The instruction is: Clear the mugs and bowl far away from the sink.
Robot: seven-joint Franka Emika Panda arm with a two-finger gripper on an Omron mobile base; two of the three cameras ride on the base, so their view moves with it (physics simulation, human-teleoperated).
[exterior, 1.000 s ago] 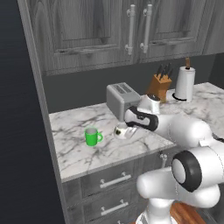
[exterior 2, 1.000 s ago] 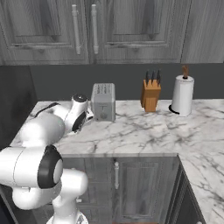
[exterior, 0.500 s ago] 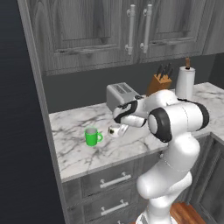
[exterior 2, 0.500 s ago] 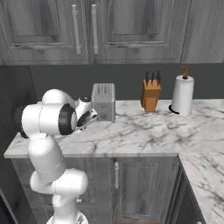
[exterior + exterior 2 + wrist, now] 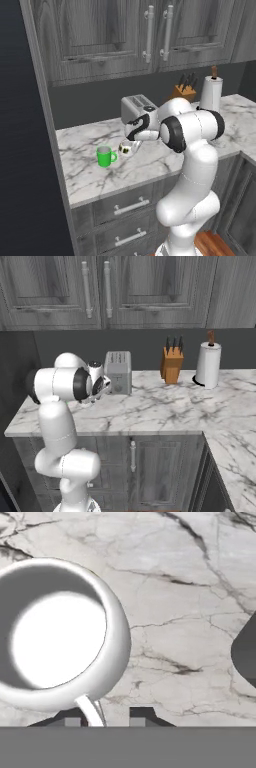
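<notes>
Gripper (image 5: 106, 714) low over the marble table (image 5: 85, 170), fingertips set either side of the whitish mug's (image 5: 128, 148) handle with a gap showing; a grip cannot be told. Whitish mug stands on the table, just beside the green mug (image 5: 104, 156), toaster (image 5: 136, 107) behind.

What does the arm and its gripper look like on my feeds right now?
The arm is glossy white with rounded, bulbous links and dark rings at the joints. The gripper is black and white, ending in two small dark fingertips.

Kitchen: marble counter (image 5: 90, 170), toaster (image 5: 118, 372), cabinets (image 5: 125, 291)
</notes>
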